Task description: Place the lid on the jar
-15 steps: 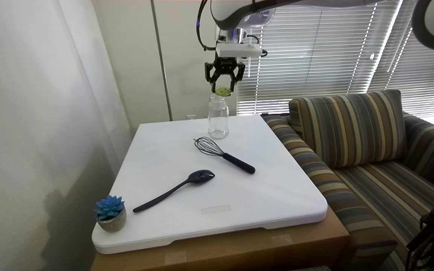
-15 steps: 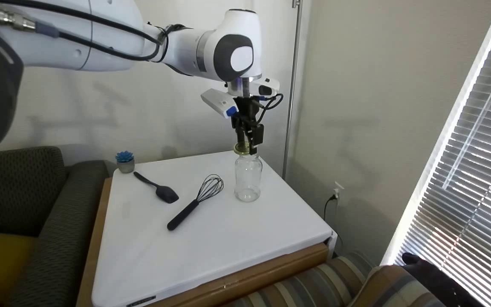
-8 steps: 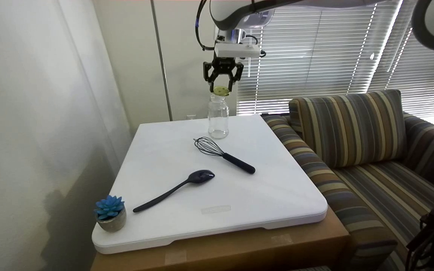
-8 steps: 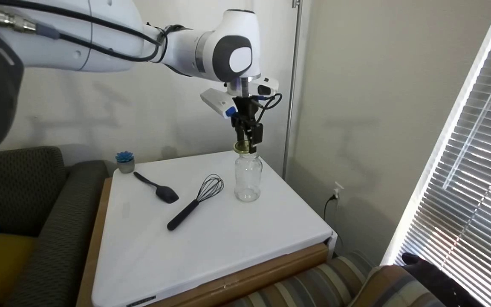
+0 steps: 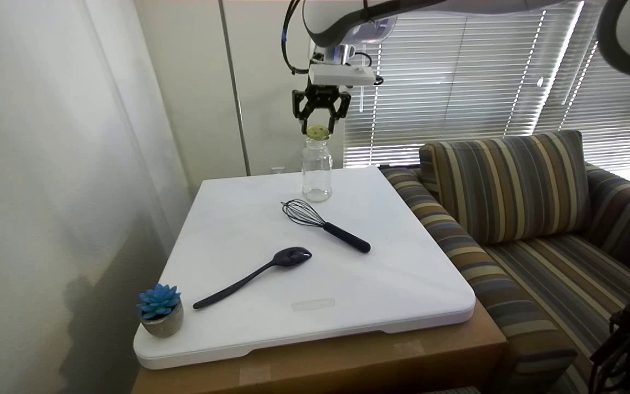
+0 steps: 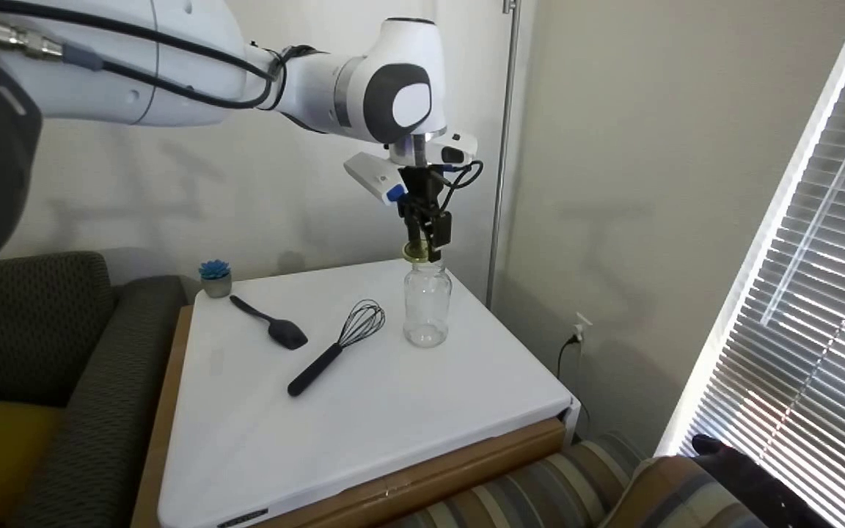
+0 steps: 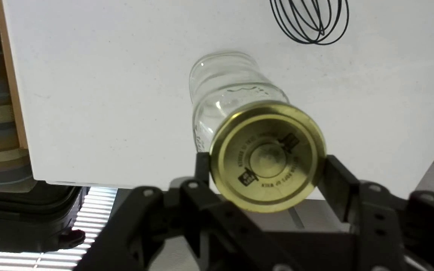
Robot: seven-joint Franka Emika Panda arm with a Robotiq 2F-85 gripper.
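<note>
- In an exterior view: glass jar (image 5: 316, 171) upright, lid (image 5: 318, 132) at its mouth, contact unclear; pot (image 5: 164, 324) holding blue succulent (image 5: 159, 300).
- In an exterior view: arm (image 6: 320, 86) pointing its gripper (image 6: 425, 249) down.
- Wrist view: gripper pinching the lid's edges.

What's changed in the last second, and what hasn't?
In an exterior view, the gripper shifted slightly toward picture-left, bringing the lid into closer line with the jar. It still holds the lid; nothing was released. Jar, whisk, spoon and potted plant stayed put.
</note>
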